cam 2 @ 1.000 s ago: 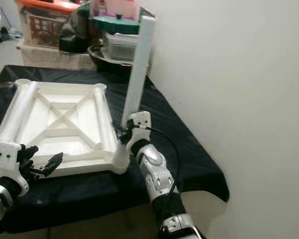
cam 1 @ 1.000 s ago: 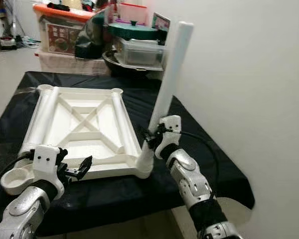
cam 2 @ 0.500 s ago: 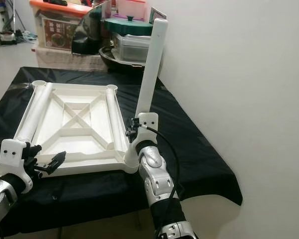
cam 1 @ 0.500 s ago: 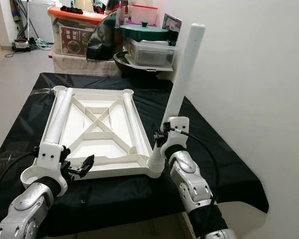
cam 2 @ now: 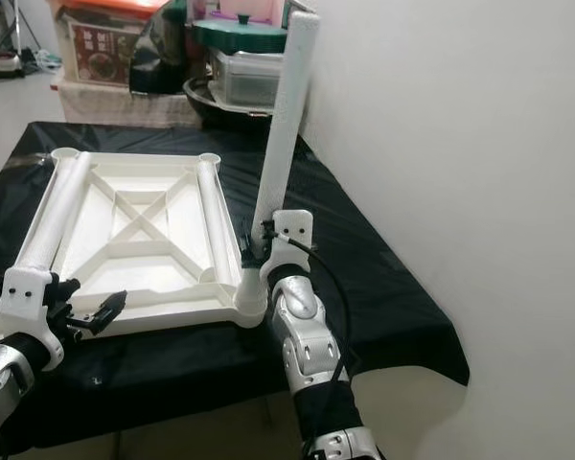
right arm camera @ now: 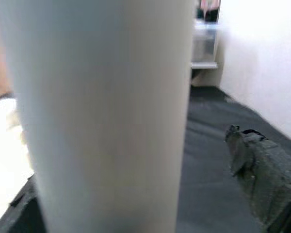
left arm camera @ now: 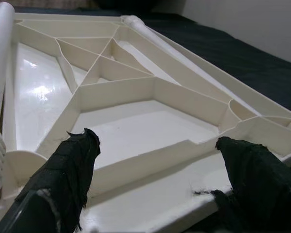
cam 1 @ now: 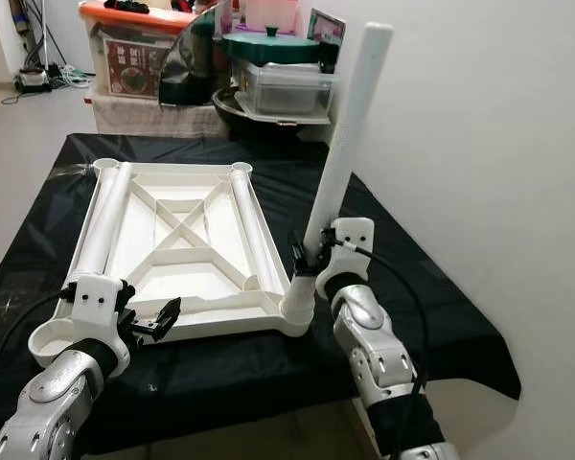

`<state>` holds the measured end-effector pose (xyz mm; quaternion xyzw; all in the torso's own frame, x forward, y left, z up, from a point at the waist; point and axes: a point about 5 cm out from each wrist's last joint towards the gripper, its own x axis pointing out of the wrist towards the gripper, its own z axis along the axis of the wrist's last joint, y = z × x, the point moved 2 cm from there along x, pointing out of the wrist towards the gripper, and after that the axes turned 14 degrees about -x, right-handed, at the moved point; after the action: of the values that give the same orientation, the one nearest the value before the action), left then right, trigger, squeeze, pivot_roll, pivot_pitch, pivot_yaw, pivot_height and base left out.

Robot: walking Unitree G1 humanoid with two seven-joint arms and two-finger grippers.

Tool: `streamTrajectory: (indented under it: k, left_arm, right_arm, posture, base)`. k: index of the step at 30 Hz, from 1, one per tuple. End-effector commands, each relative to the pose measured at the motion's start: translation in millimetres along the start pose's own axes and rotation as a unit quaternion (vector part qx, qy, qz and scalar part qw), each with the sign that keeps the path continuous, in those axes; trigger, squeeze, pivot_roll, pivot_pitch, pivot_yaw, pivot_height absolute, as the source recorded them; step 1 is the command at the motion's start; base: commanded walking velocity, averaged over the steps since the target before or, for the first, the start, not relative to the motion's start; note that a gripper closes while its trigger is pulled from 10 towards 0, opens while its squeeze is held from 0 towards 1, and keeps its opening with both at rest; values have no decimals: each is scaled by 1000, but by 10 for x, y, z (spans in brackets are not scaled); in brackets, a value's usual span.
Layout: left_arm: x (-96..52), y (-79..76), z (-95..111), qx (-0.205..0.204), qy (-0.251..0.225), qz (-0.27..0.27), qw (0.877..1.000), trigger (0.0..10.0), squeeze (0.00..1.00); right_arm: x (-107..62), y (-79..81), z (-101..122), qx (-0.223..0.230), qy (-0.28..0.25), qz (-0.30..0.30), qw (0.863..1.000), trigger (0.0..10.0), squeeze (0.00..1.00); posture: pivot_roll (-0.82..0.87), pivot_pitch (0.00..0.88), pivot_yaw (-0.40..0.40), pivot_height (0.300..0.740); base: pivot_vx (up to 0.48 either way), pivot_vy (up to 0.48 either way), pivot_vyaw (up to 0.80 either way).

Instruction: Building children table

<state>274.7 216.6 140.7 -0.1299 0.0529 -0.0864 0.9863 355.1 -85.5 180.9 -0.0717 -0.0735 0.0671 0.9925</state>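
One white leg [cam 1: 347,134] stands tilted in the upturned tabletop's [cam 1: 177,240] near corner on the bench [cam 1: 402,278]; our right claw [cam 1: 311,261] is open around it, our left claw [cam 1: 158,319] gapes.

We seem to be in a home, in a spare or storage corner. At the top of the frame, plastic storage bins [cam 1: 134,53], a lidded pot [cam 1: 268,43] and food containers [cam 1: 287,91] are piled against a plain white wall [cam 1: 479,144], beyond our counter [cam 1: 383,220] draped in black cloth.
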Motion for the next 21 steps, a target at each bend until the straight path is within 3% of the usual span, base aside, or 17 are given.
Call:
streamTrajectory:
  k: [1, 3, 6, 12, 13, 14, 19, 21]
  left_arm:
    - [14, -24, -19, 4, 5, -7, 1000, 10000, 0]
    - [15, -24, -21, 4, 6, -8, 1000, 10000, 0]
    - [12, -32, -31, 4, 6, -10, 1000, 10000, 0]
    - [24, -42, -39, 3, 7, -14, 1000, 10000, 0]
    - [32, -49, -41, 3, 7, -16, 1000, 10000, 0]
    - [40, -57, -45, 3, 8, -18, 1000, 10000, 0]
    - [57, -90, -59, 1, 9, -23, 1000, 10000, 0]
    - [57, -90, -59, 1, 9, -23, 1000, 10000, 0]
  right_arm:
    - [-24, -112, 50, 5, -10, -12, 1000, 10000, 1000]
    - [-32, -115, 86, 8, -16, -8, 1000, 10000, 1000]
    - [-30, -176, 312, 6, -53, 59, 997, 10000, 1000]
    - [13, -306, 313, -29, -41, 103, 993, 10000, 1000]
    - [30, -352, 278, -34, -26, 140, 989, 10000, 851]
    - [43, -403, 256, -33, -14, 175, 984, 10000, 0]
    - [80, -520, 213, -38, 1, 267, 963, 10000, 0]
    - [80, -520, 213, -38, 1, 267, 963, 10000, 0]
  posture:
    - [116, 0, -132, 740]
    - [111, 0, -133, 740]
    - [106, 0, -129, 740]
    - [91, 0, -127, 740]
    - [89, 0, -127, 740]
    - [88, 0, -129, 740]
    - [91, 0, -137, 740]
    - [91, 0, -137, 740]
  base:
    - [0, 0, 0]
    - [0, 0, 0]
    - [0, 0, 0]
    - [0, 0, 0]
    - [0, 0, 0]
    - [0, 0, 0]
    - [0, 0, 0]
    - [0, 0, 0]
